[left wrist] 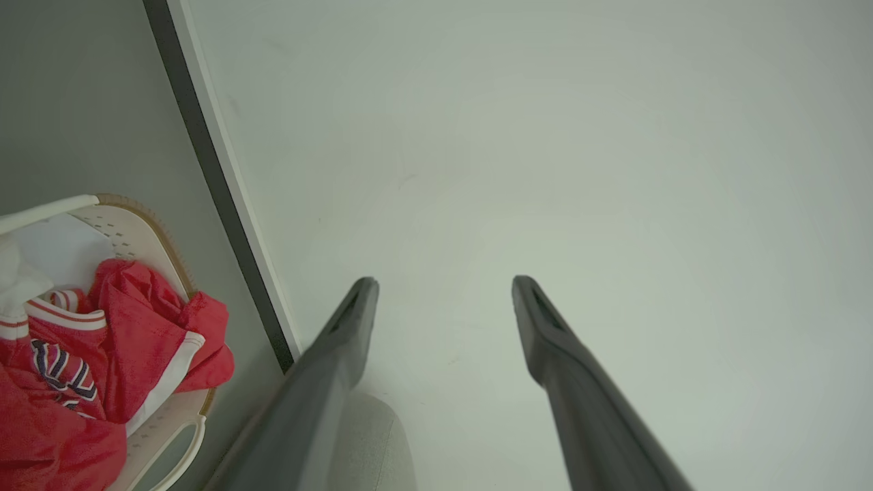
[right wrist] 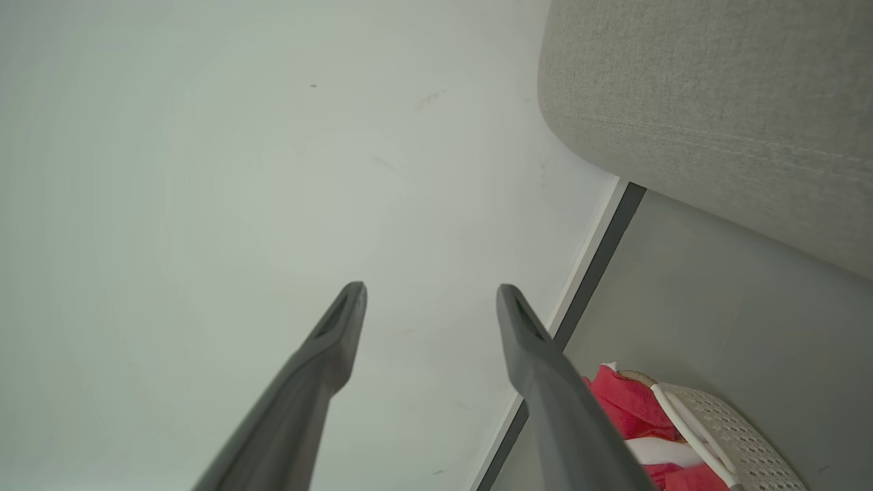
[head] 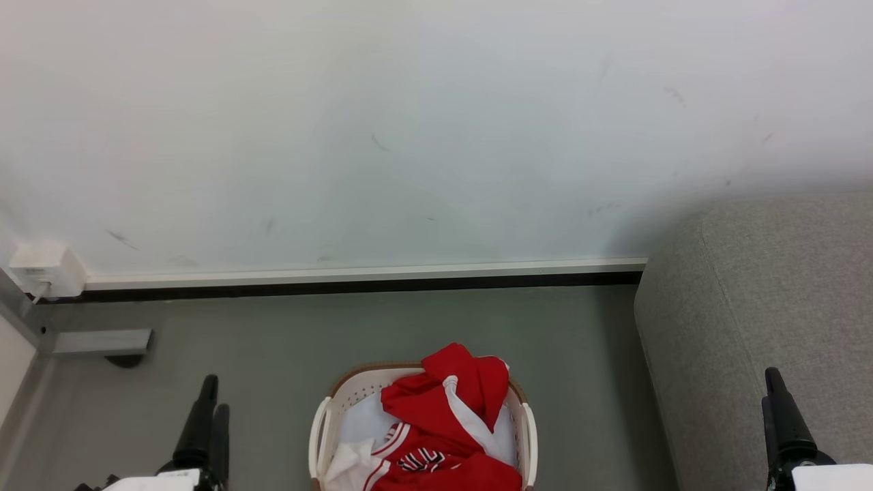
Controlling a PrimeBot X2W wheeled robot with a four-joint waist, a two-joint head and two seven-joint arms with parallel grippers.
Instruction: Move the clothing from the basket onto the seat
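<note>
On the grey floor (head: 273,341), the basket (head: 326,409) sits between my left gripper (head: 215,394) and right gripper (head: 769,386), both spread, empty; red white-trimmed clothing (head: 436,409) heaps inside.

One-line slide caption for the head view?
Red clothing heaped in the basket, grey seat to its right, left gripper and right gripper open, empty.

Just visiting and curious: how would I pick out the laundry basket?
Start at the grey sofa by the white wall. On the floor left of it stands an oval white basket; its brown rim and heap of red clothing set it apart.
</note>
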